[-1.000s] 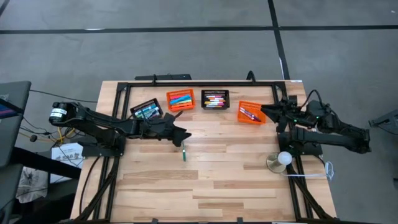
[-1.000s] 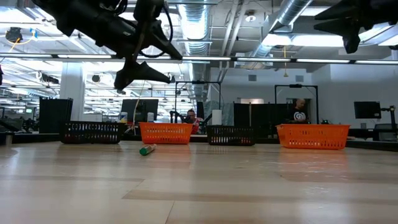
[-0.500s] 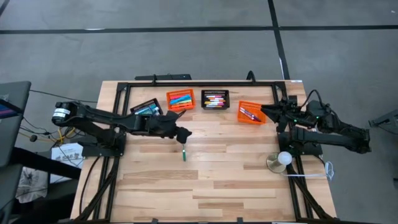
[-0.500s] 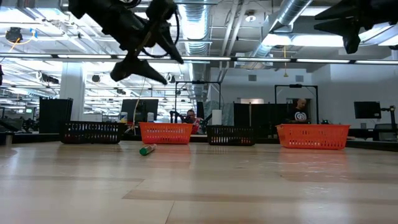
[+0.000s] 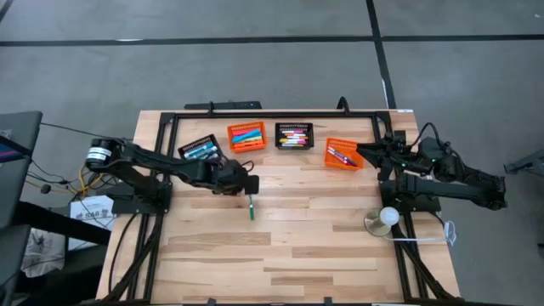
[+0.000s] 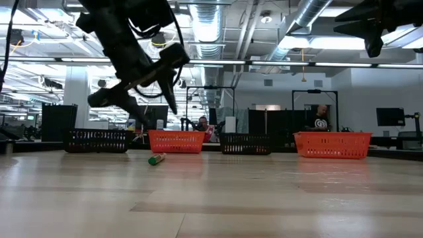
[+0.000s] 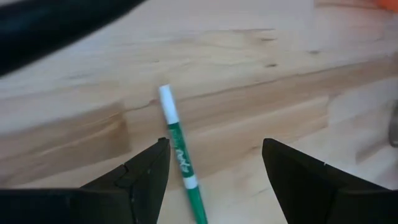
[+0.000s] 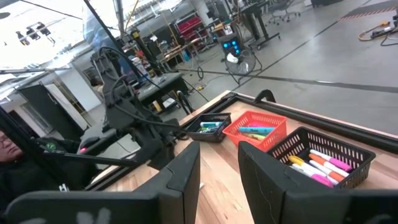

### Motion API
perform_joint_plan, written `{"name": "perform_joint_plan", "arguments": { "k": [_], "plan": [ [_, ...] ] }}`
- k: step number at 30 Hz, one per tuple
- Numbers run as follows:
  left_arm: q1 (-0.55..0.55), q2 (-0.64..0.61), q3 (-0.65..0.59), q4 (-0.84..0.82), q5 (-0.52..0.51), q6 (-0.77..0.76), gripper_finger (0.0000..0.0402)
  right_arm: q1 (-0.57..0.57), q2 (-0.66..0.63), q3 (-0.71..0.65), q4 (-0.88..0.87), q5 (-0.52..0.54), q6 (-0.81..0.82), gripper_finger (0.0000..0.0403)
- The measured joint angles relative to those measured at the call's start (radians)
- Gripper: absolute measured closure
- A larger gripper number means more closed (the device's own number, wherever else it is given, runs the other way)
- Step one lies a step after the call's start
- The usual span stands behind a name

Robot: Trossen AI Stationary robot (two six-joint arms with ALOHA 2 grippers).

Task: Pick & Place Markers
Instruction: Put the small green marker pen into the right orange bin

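Observation:
One green marker with a white cap (image 5: 252, 207) lies flat on the wood table, apart from the rest; it also shows as the green marker (image 7: 178, 151) and the marker (image 6: 156, 159). My left gripper (image 5: 244, 184) hangs open above it, just to its far side, fingers tipped down; the left gripper (image 7: 214, 165) has the marker near its one finger. Other markers lie in the four mesh baskets. My right gripper (image 5: 367, 152) waits open, high beside the rightmost orange basket (image 5: 343, 154).
Along the far side stand a black basket (image 5: 200, 150), an orange basket (image 5: 247, 136), a black basket (image 5: 294, 135) and the rightmost orange one. A white ball on a round base (image 5: 387, 218) stands near the right arm's foot. A person (image 6: 318, 119) shows in the room behind.
My left gripper has come down toward the green marker and tipped its fingers downward, staying open. The marker has not moved. The right arm has kept still.

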Motion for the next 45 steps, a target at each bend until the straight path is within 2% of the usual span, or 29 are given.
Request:
{"name": "perform_joint_plan", "arguments": {
  "k": [6, 16, 23, 32, 45],
  "plan": [
    [-0.004, 0.017, 0.000, -0.011, 0.026, -0.070, 0.0147, 0.000, 0.000, 0.000, -0.003, 0.000, -0.002, 0.0304],
    [-0.041, 0.059, 0.010, -0.008, 0.008, -0.163, 0.0147, 0.000, 0.000, 0.000, -0.003, 0.007, -0.027, 0.0304],
    [-0.023, 0.172, 0.041, -0.011, 0.063, -0.169, 0.0147, 0.000, 0.000, 0.000, -0.003, 0.007, -0.029, 0.0304],
    [-0.009, 0.251, 0.062, -0.001, 0.114, -0.166, 0.0147, 0.000, 0.000, 0.000, -0.003, 0.007, -0.028, 0.0304],
    [-0.009, 0.261, 0.060, 0.005, 0.117, -0.165, 0.0147, 0.000, 0.000, 0.000, -0.003, 0.006, -0.027, 0.0304]
  ]
}}
